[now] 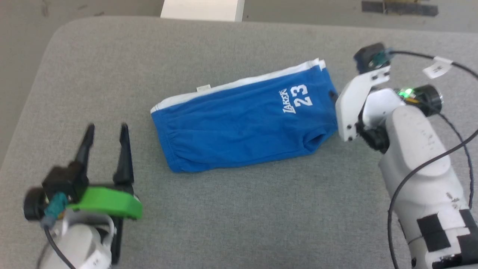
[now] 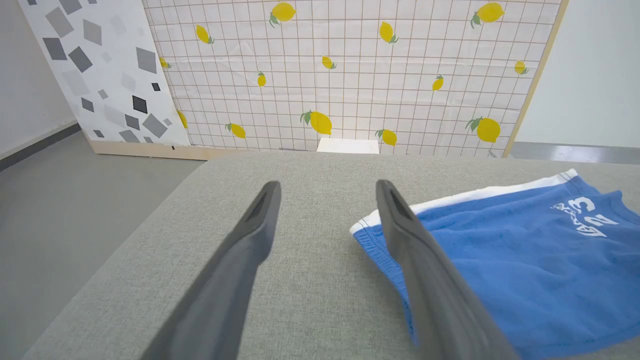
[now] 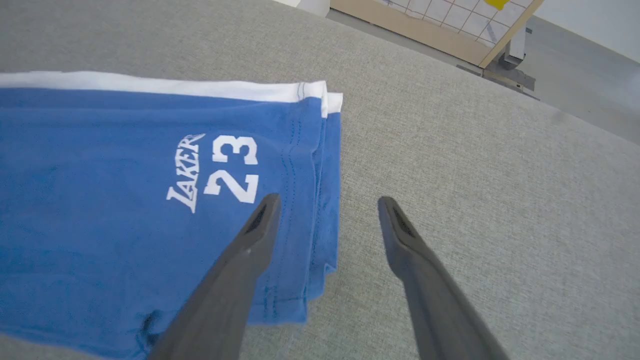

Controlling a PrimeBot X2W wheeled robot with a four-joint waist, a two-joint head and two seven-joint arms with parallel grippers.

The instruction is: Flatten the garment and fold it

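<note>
Grey fabric-covered surface (image 1: pixel 239 224) with a rounded far-left corner, blue garment (image 1: pixel 239 127) lying folded flat near its middle, white band (image 1: pixel 231 85) toward the far edge, print (image 1: pixel 295 99) facing up.

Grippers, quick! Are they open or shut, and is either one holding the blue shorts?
Left gripper: open, holding nothing, beside the shorts.
Right gripper: open, holding nothing, by the shorts' other end.

A grey fabric surface (image 1: pixel 239 224) stands on a grey floor (image 2: pixel 60 225). Behind it, a lemon-print grid panel (image 2: pixel 350 75) and a panel of grey squares (image 2: pixel 100 65) stand before a white wall (image 2: pixel 590 75).
</note>
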